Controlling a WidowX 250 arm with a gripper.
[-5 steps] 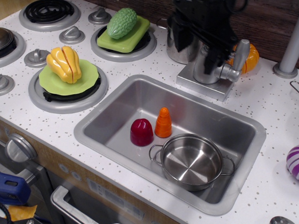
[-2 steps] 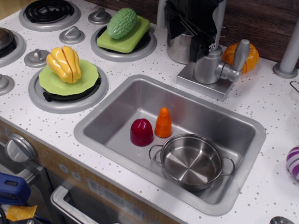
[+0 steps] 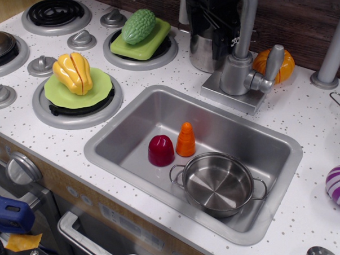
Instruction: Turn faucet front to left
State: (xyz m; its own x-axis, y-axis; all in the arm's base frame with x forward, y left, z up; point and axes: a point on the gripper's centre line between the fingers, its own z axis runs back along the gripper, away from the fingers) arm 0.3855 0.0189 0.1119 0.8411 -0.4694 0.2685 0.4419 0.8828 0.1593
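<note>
1. The gripper (image 3: 211, 19) appears as a black mass at the far edge of the scene, just left of the faucet spout and in front of a steel pot (image 3: 204, 53). Its jaws are cut off and dark; whether they are spread or pressed together cannot be told, and no contact with any item is discernible.
2. One faucet (image 3: 238, 74) stands on its square base plate on the white speckled worktop (image 3: 161, 76), at the far rim of the sink (image 3: 124, 138). Its tube spout rises out of the top of the frame, and its stubby lever handle points right.
3. The sink holds three items: one dark red piece (image 3: 161, 150), one orange carrot-shaped piece (image 3: 186, 139) just beside it, and one steel pan (image 3: 218, 183) at the near right.
4. Left of the sink lie two green plates on burners: one carries a yellow pepper (image 3: 75, 72), the other a green gourd (image 3: 139, 25).
5. One orange pumpkin (image 3: 281, 64) sits behind the lever.
6. One grey pole (image 3: 337, 47) stands at the far right.
7. One purple striped ball (image 3: 339, 186) sits at the right edge.
</note>
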